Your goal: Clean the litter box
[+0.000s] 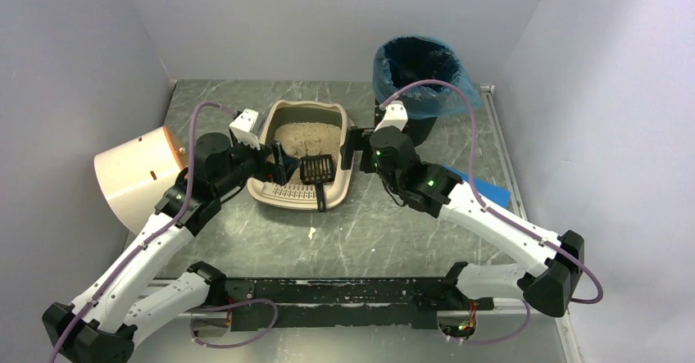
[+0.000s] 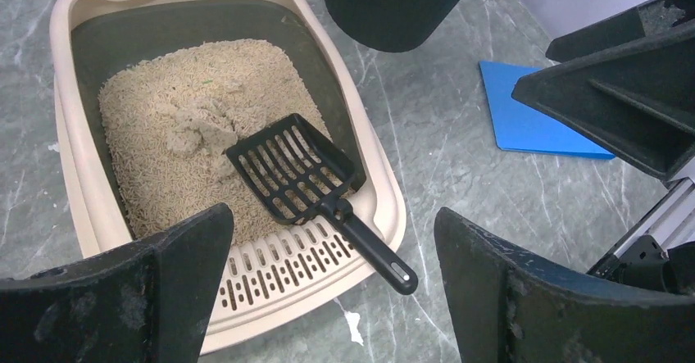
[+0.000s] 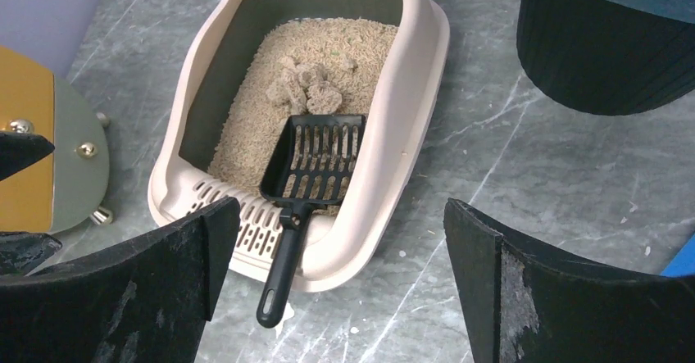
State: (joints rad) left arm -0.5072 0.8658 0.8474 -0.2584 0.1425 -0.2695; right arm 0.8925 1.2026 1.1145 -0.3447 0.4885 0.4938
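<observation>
The litter box (image 1: 283,191) sits on the surface toward its far edge, roughly midway between the left and right edges. Its slotted lip faces the near edge and tan litter is heaped in the deeper end. Grey clumps (image 3: 307,84) lie on top of the litter, so no waste appears to have been lifted out yet. A black scoop (image 2: 295,170) rests inside with its slotted blade on the litter just short of the clumps. Its slim handle (image 2: 373,252) slopes down over the lip and pokes out past the rim. The left gripper (image 1: 277,165) hovers at the box's left side and the right gripper (image 1: 354,146) at its right side. Both have their jaws spread wide and hold nothing. I judge the step in hand to be the approach to the scoop, before any grasp. Next, one arm needs to drop to the free end of the handle and line its jaws up across that thin bar. It should then close firmly enough that the blade will not twist under load. The other arm could perhaps steady the rim. After that the blade has to slide under the clumps and carry them to the black bin (image 3: 606,52) near the far right corner. Spilled litter on the way looks like the main risk.
</observation>
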